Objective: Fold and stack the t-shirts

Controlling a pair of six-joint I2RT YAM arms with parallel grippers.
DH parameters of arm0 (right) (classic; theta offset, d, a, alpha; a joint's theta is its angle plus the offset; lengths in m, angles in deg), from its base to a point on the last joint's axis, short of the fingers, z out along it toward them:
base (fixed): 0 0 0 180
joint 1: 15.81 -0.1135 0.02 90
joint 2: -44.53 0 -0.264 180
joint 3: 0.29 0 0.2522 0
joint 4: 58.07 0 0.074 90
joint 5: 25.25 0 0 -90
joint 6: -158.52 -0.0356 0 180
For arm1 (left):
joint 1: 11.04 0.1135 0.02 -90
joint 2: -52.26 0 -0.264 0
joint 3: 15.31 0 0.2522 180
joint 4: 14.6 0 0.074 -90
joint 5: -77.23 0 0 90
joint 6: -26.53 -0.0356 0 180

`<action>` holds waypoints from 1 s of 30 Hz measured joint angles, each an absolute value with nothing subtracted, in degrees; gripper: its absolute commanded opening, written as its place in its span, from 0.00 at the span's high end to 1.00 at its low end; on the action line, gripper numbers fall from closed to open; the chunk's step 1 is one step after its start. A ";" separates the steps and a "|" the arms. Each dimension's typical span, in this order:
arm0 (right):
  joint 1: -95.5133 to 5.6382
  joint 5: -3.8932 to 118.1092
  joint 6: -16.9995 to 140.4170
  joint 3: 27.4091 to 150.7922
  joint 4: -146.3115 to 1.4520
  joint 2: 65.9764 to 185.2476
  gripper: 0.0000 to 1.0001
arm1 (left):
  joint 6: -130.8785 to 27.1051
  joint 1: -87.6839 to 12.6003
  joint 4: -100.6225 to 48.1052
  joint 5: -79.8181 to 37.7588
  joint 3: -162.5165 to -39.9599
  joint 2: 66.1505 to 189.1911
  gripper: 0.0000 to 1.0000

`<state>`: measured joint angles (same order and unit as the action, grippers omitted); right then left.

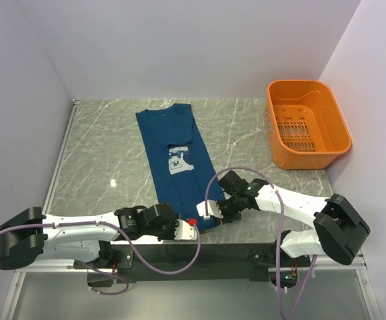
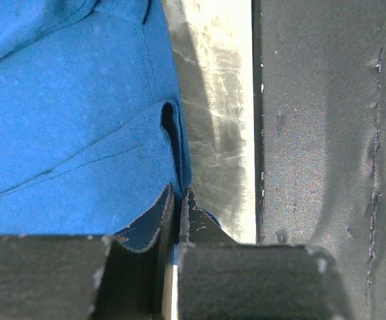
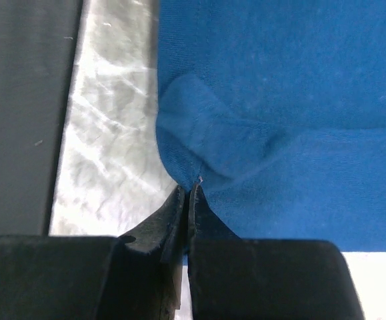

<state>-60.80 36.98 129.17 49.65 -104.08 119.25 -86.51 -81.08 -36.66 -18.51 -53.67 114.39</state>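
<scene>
A grey marbled table fills the view between pale walls, with an orange basket at the upper right. The dark teal t-shirt lies as a long narrow strip running from the upper centre down to the lower centre of the top view, print facing up.

Both arms meet at its lower end. The left gripper has its jaws closed on the hem corner at the bottom of its wrist view. The right gripper is likewise pinched shut on the opposite corner, where the cloth bunches into a small pucker.

Each hold looks shallow — only a sliver of edge sits between the pads — so the cloth could slide out once its weight comes on. I cannot tell whether both layers are caught; if only the top one is, lifting would likely peel the strip open. Uneven travel of the two arms would probably skew the fold — leaving the ends misaligned.
</scene>
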 measured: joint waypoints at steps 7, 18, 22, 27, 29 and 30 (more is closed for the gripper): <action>-57.26 29.83 136.05 57.67 -115.80 118.86 1.00 | -86.78 -77.32 -38.82 -22.96 -55.07 113.61 1.00; -50.57 25.05 138.74 66.44 -123.65 122.99 1.00 | -89.38 -64.71 -40.72 -30.18 -59.81 112.97 0.99; -48.74 24.59 138.63 71.14 -125.07 126.96 1.00 | -91.10 -58.92 -40.72 -32.71 -62.19 113.74 1.00; -46.86 24.30 137.01 79.31 -125.90 133.96 1.00 | -93.22 -52.69 -40.11 -35.25 -64.42 116.88 1.00; -45.87 24.19 135.85 83.27 -126.03 137.17 1.00 | -94.06 -50.09 -39.76 -35.90 -64.90 118.33 1.00; -45.46 24.19 135.22 85.21 -126.14 138.79 1.00 | -94.43 -48.73 -39.67 -36.12 -65.23 119.16 1.00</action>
<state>-45.46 24.19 135.22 85.21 -126.14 138.79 -94.43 -48.73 -39.67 -36.12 -65.23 119.16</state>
